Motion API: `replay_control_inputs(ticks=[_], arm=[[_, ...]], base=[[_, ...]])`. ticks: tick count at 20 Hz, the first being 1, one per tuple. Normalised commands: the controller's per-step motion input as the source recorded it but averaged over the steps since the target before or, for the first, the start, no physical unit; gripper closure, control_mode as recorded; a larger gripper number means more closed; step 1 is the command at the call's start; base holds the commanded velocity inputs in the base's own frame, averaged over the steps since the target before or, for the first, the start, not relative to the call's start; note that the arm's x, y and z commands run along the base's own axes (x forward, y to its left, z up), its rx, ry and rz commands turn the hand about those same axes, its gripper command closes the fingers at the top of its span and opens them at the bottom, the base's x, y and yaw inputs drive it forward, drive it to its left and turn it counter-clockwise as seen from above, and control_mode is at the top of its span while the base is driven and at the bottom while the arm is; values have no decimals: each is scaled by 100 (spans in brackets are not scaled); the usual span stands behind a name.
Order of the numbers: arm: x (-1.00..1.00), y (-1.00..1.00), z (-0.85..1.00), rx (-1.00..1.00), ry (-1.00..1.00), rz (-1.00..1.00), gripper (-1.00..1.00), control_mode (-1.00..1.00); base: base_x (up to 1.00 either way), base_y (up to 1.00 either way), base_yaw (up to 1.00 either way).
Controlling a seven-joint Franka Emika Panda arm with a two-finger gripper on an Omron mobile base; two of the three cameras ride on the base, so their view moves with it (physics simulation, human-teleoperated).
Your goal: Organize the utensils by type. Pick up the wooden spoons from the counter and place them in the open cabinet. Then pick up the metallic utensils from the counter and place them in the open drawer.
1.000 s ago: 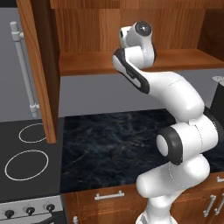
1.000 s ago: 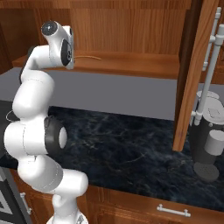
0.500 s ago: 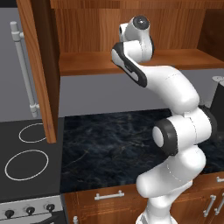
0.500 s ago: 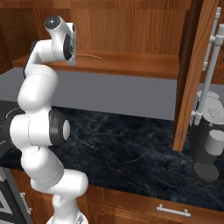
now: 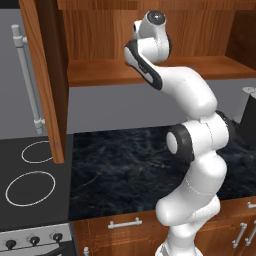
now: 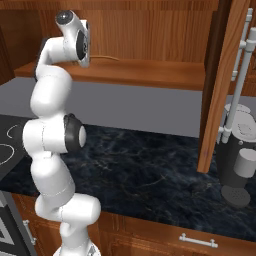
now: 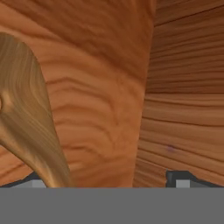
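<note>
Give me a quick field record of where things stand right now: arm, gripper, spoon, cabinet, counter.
arm: raised, hand reaching into the open cabinet above the shelf
gripper: open, holding nothing
wooden spoon: close in front of the hand, beside one fingertip, inside the cabinet; its handle shows on the shelf in the right base view
cabinet doors: swung open at both sides
counter: dark stone, no utensils visible on the part in view

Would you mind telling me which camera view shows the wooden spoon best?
The hand view: the light-brown wooden spoon fills its left side, close up, against the cabinet's wood. In the right base view only its thin handle shows on the shelf beside the arm's hand. The left base view reveals nothing clear.
</note>
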Motion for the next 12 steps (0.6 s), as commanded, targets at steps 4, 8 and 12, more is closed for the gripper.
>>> replay_control_inputs(ticks=[4,8,12], arm=[[-68,1,-10,0,-17,0,-100,-100],[-76,0,-10,0,-18,0,-100,-100],[-51,0,-19,0,-6,0,-100,-100]], base=[[0,0,0],[0,0,0],[0,0,0]])
